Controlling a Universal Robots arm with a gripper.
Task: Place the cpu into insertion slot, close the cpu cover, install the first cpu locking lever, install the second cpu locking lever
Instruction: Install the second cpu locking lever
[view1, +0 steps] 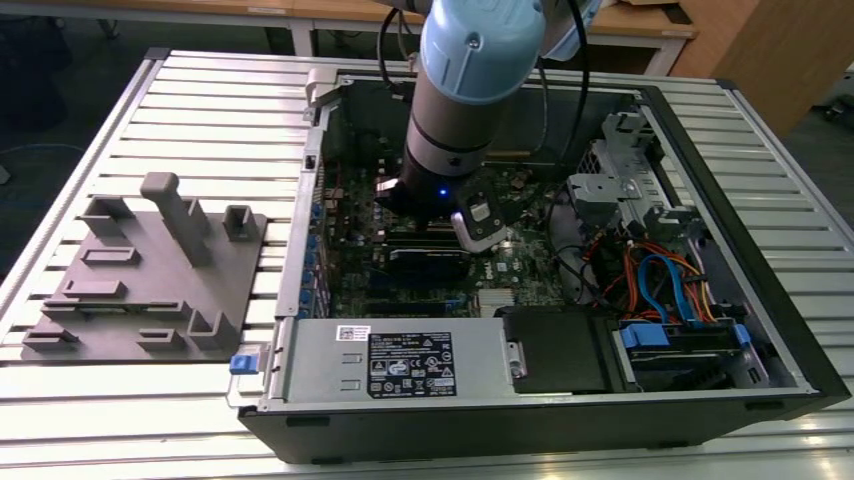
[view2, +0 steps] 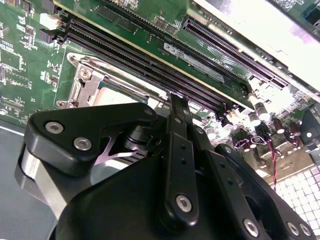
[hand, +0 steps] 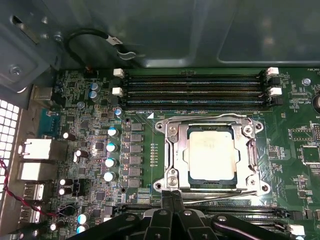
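While the clenched fingers (hand: 172, 200) meet the cpu cover (hand: 212, 122) edge, memory slots (hand: 192, 90) flank the cpu (hand: 210, 152).

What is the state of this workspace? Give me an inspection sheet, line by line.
Surface: slatted metal table carrying an open computer case.
Job's things: cpu sits in the insertion slot; cpu cover lies down over it.
Clutter: grey fixture plate, on the exterior view's left.
Grippers: gripper shut, at the slot's edge.
Cables: orange and blue cables inside the case.
Surroundings: wooden furniture.
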